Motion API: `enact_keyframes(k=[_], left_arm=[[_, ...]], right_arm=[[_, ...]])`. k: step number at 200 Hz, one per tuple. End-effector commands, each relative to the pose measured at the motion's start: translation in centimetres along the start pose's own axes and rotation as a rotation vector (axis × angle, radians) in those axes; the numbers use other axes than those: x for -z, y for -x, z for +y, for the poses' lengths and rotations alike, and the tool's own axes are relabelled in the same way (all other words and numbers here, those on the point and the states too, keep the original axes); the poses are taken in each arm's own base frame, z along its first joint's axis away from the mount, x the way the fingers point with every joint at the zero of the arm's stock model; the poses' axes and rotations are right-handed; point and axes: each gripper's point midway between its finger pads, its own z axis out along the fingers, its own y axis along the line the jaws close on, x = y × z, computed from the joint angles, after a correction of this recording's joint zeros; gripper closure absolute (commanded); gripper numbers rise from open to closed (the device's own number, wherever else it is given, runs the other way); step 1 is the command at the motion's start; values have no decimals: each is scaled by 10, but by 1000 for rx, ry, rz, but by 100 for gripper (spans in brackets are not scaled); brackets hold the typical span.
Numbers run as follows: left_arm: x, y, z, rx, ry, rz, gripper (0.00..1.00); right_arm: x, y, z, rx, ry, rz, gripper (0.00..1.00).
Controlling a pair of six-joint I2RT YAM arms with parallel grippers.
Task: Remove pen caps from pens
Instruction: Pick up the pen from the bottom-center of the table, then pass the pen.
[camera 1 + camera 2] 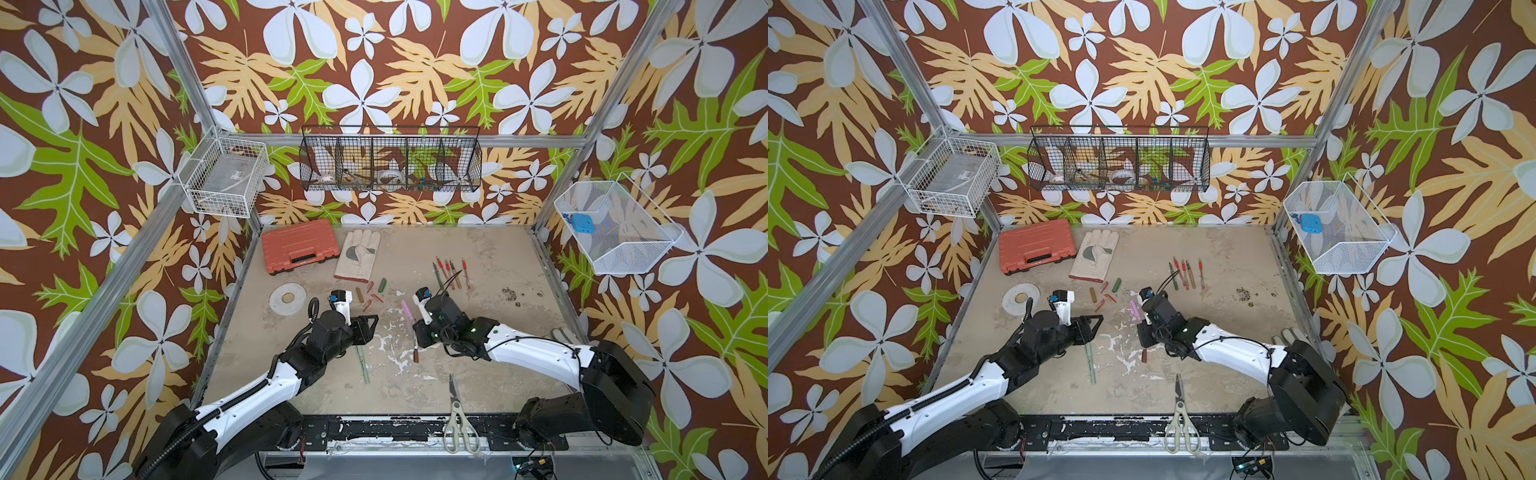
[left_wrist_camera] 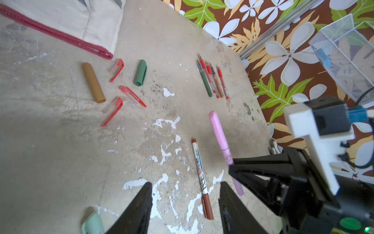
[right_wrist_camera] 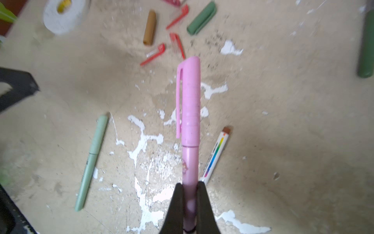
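Pink plastic pen sits clamped in your right gripper, whose jaws are closed tight on the barrel just below the seam of its pink clip cap. Judging by the shadow under it, the pen looks raised off the worn beige tabletop. Its long axis runs straight out from that gripper, cap end leading, away from the robot and slightly toward its left side. Your left gripper stands about half open with nothing between its jaws, and it is the free one for the pull. In the left wrist view the cap lies ahead of it and off to the robot's right, clear of both jaws, so I judge you must swing it right and set its jaws across the cap. Partly under that gripper lies a pale green capped pen, and between the two arms a white-and-brown marker pen, both flat on the table. Some things are hard to read. The barrel's tail is hidden between the right fingers, the right wrist view is blurred, and in both top views the clamping point is mostly covered by the arm's own wrist.
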Motion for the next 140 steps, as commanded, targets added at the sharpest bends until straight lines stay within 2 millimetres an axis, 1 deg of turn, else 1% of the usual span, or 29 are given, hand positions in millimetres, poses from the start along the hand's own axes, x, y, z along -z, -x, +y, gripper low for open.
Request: enact_keyframes(k=[1,10,23,37,44,61,73,85,102,118,140], left_arm=[[-3,29,-25,38,-96,-110,39],[-4,33,-33,37,-135,-124,36],[-3,41,-45,32,-192,-154,29],[0,49,-57,20,-254,-190,25],[1,53,-61,18,-280,-204,25],[0,60,-68,15,-329,-214,28],[-4,61,-70,11,-354,-198,29],[-10,59,-70,9,-365,-171,31],[-17,50,-70,2,-388,-136,34],[-20,42,-72,5,-424,-113,38],[-21,40,-78,-15,-457,-100,40]], right_arm=[[15,29,12,15,132,-78,96],[20,38,12,24,155,-101,96],[24,45,17,61,183,-107,96],[26,50,22,104,198,-115,97],[26,51,23,119,207,-119,97],[26,53,29,141,238,-123,98],[27,55,35,145,270,-133,99],[27,55,39,148,298,-140,99],[29,55,44,155,327,-148,99],[31,55,47,161,344,-156,99],[30,52,51,168,371,-150,99]])
